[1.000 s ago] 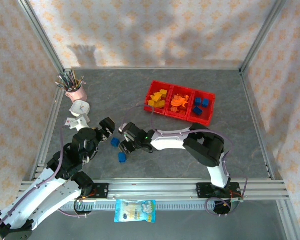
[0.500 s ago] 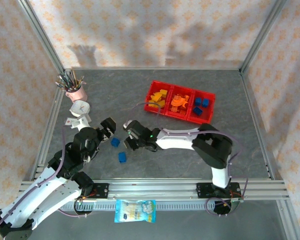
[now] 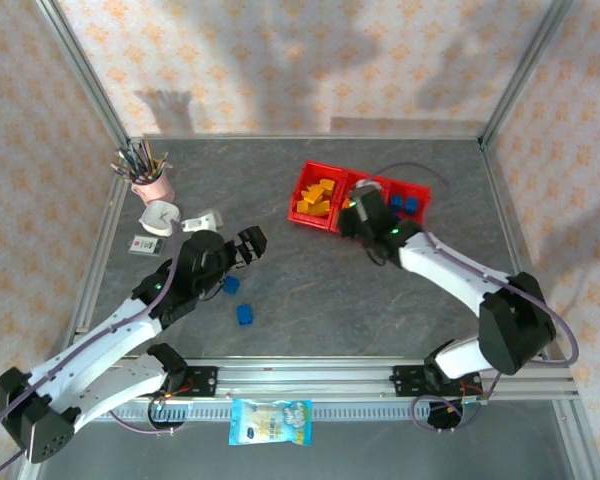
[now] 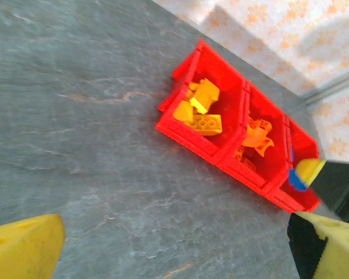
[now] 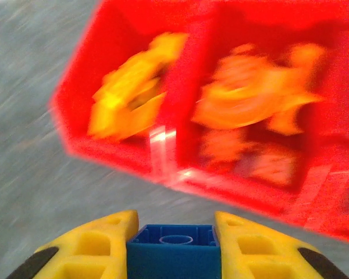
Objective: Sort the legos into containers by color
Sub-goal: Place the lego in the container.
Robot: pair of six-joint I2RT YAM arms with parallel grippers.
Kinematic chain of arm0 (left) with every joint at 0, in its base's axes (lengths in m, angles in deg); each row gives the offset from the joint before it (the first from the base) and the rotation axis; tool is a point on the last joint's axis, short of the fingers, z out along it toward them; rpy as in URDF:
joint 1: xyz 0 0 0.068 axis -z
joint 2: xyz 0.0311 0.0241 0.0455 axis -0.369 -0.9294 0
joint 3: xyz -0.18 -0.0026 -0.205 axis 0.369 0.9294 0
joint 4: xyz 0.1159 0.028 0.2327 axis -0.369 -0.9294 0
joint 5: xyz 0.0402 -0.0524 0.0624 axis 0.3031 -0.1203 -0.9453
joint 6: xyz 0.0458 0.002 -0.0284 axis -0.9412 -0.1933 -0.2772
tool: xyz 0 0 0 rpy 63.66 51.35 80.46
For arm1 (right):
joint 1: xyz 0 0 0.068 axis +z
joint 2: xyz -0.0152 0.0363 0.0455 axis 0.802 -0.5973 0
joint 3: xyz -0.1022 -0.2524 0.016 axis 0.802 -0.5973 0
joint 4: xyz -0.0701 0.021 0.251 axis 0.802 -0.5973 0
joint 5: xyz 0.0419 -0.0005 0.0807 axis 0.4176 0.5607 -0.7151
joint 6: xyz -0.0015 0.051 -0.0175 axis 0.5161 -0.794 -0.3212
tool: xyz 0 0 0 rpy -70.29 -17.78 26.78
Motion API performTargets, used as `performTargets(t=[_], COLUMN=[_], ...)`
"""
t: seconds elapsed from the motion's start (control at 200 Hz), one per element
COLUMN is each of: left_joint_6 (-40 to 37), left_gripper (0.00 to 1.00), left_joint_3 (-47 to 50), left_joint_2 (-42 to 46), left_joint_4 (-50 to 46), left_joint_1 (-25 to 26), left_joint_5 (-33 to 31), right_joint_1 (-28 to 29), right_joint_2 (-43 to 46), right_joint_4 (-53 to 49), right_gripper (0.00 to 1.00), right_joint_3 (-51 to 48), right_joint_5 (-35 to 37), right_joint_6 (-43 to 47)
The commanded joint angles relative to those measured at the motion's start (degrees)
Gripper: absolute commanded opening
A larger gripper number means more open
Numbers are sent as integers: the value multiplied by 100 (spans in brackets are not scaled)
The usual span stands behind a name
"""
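- The right gripper (image 5: 174, 247), its yellow fingers clamped on a small blue square plastic brick (image 5: 173, 251), hangs at the near edge of the bright red three-compartment plastic tray (image 3: 302, 186).
- That brick looks light, stiff and smooth; flat opposite sides give the surest hold.
- The left gripper (image 3: 250, 243) has its jaws apart and empty, near two loose blue bricks (image 3: 238, 300) on the grey table (image 3: 310, 290).
- The right wrist view, though blurred, shows the held brick's stud; from above it is probably hidden.
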Motion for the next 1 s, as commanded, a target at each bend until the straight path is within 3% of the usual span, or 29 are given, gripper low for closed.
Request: performTargets(t=[0.0,0.13,0.235,0.41,0.511,0.661,0.996], left_joint_6=[-275,-383,-436,-536,-555,-410,-10], left_gripper=[99,99,99,99,99,99,99], left_joint_3=[-316,-522,-644,-769,-732,-480,-164], left_joint_2=[-451,-995,-1250,-1339,-1235,-863,184], left_joint_4=[735,1014,1161,1070,972,886,-277], left_joint_1=[24,46,42,42,44,34,-2], left_joint_5=[511,688,752,693,551,318,-283], right_joint_1=[-694,-1475,-1735,-1844,-1769,-1248,835], right_joint_2=[136,-319,-803,-1227,-1150,-840,-411], right_joint_4=[-244,-57,100,77,82,-73,8], right_gripper=[28,28,29,57,64,67,72], right_joint_3=[-35,186,466,904,946,858,462], right_joint_5=[372,229,322,328,21,-10,-197], right_joint_6=[-55,65,183,280,380,437,146])
